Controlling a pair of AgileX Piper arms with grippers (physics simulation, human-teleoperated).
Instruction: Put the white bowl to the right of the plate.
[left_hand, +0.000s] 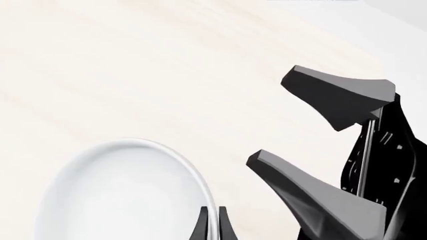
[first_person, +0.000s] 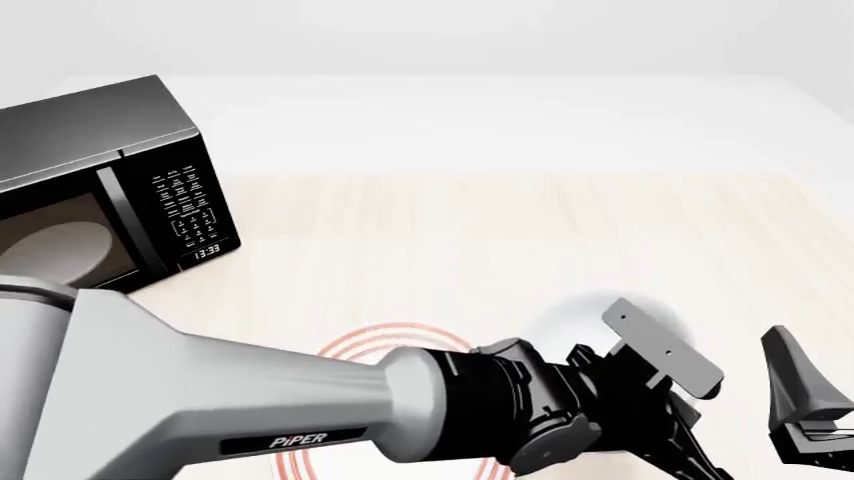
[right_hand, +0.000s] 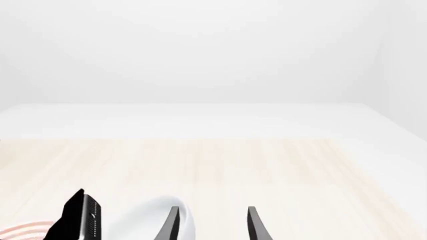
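The white bowl (left_hand: 127, 190) is plain and glossy. In the front view the bowl (first_person: 577, 315) lies just right of the plate (first_person: 387, 336), which has red rings and is mostly hidden under my left arm (first_person: 267, 400). My left gripper (left_hand: 212, 227) is open beside the bowl's rim. I cannot tell whether the bowl rests on the table. My right gripper (first_person: 807, 420) is open and empty, just right of the bowl. It also shows in the left wrist view (left_hand: 273, 117) and in its own view (right_hand: 212, 225), beside the bowl (right_hand: 150, 215).
A black microwave (first_person: 120, 180) stands at the far left, with a pale round tray (first_person: 60, 250) inside. The light wooden table (first_person: 534, 230) stretches beyond the bowl. A sliver of the plate (right_hand: 20, 231) shows in the right wrist view.
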